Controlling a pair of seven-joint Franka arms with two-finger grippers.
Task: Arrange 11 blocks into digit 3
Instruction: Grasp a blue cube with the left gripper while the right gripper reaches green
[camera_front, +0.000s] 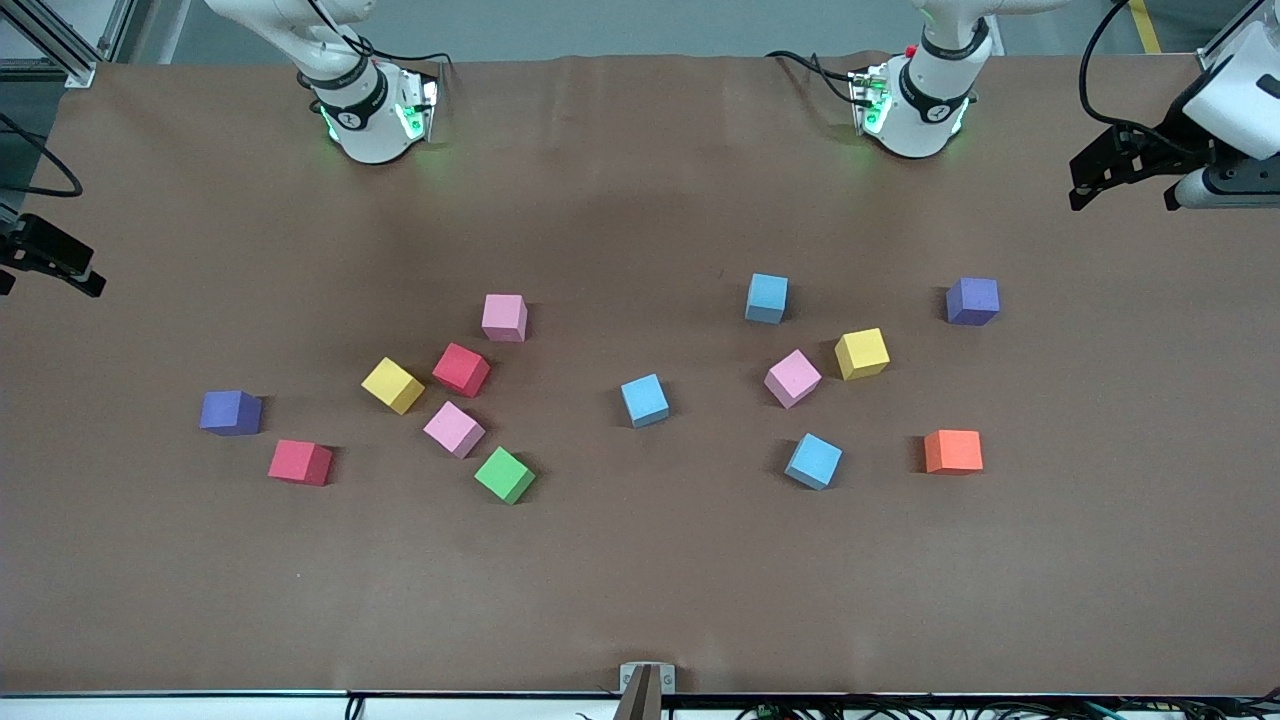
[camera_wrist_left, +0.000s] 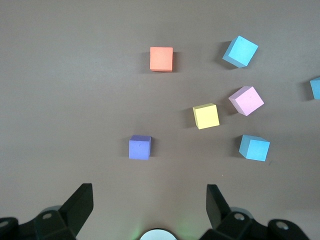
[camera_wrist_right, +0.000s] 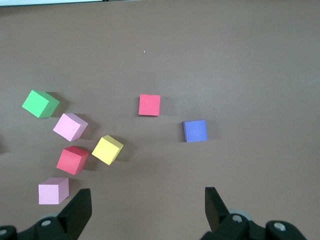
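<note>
We see the blocks (camera_front: 645, 400) scattered apart, no digit 3 begun, so the left gripper (camera_wrist_left: 150, 210) and right gripper (camera_wrist_right: 145, 210) probably wait high, fingers spread, holding nothing.

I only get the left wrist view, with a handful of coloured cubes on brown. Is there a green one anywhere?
Observer: Yes, one green cube lies toward the right arm's end of the table.
Operator: Any red ones?
Observer: Two. One red cube sits beside a yellow cube. The second red cube lies near a purple cube.
Operator: What is the other arm doing?
Observer: It waits, as the left one does. The right gripper hangs open over its own end of the table and holds nothing. The left gripper is open too.
</note>
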